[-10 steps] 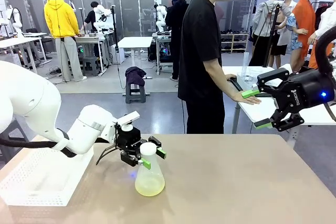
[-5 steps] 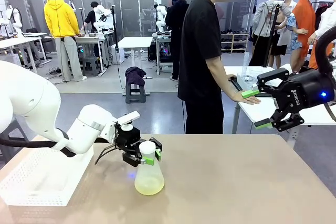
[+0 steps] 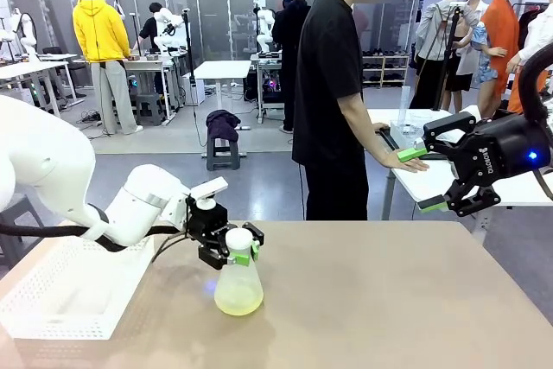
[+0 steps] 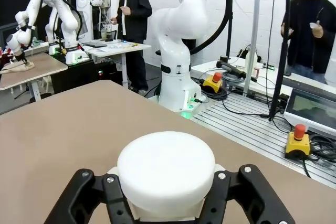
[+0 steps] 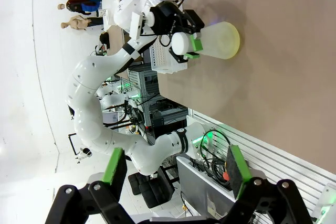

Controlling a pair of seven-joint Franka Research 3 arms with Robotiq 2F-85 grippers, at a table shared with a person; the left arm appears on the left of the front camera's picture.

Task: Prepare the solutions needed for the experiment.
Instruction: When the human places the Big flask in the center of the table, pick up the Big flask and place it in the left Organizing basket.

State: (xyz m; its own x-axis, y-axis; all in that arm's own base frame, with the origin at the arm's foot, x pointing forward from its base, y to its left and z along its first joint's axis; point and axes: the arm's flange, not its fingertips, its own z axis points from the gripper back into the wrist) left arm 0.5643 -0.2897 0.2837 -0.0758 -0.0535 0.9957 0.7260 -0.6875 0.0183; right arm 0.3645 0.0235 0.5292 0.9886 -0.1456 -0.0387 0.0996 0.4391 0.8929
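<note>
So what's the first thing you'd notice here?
The flask of pale yellow liquid just being lifted off near the table's middle, with the left pincer shut on its neck just under the white stopper. Off to the right, the right pincer hangs open above the table.

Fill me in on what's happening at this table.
The left gripper has closed on the neck of a conical flask just being lifted off the table, just under its white stopper. Pale yellow liquid sits in the flask's bottom. The right gripper hangs open above the table's far right. A person stands across the table.
</note>
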